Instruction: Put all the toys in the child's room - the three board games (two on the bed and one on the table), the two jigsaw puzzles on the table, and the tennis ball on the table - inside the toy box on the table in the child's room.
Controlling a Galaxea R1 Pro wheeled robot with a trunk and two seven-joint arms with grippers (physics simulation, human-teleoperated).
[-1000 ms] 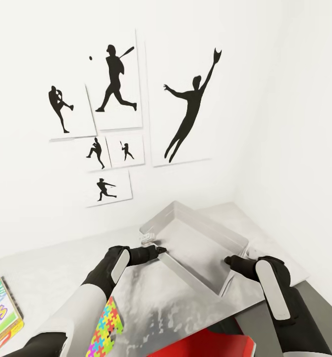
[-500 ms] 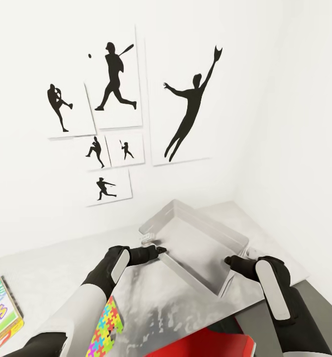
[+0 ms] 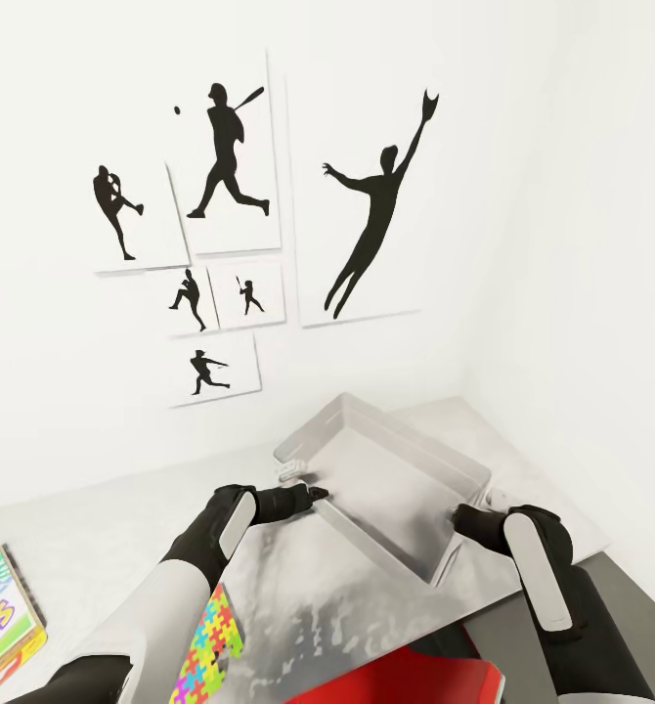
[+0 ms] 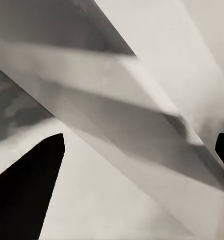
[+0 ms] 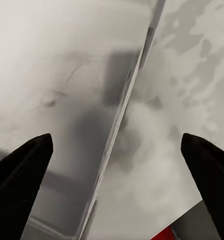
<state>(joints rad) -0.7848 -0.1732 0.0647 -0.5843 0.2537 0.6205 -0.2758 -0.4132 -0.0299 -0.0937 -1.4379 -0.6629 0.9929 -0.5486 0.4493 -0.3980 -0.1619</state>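
Note:
The toy box (image 3: 420, 445), a pale grey open tray, sits askew on the table (image 3: 298, 587) near the wall corner. My left gripper (image 3: 313, 494) is at its near left corner, open, with the box wall (image 4: 117, 100) running between its fingers (image 4: 26, 190). At the box's near right corner my right gripper (image 3: 459, 516) is also open, and the box rim (image 5: 127, 100) passes between its fingers (image 5: 21, 175). A bright jigsaw puzzle (image 3: 205, 645) lies under my left forearm. One colourful board game (image 3: 0, 616) lies at the left edge.
A red flat object (image 3: 396, 680) pokes in at the bottom, under the table's near edge. White walls close in behind and to the right of the table, the back one hung with baseball silhouette posters (image 3: 367, 215). Bare tabletop spreads left of the box.
My right gripper has opened at the box's near corner. The box's far edge sits a touch higher in the picture. The left arm holds still.

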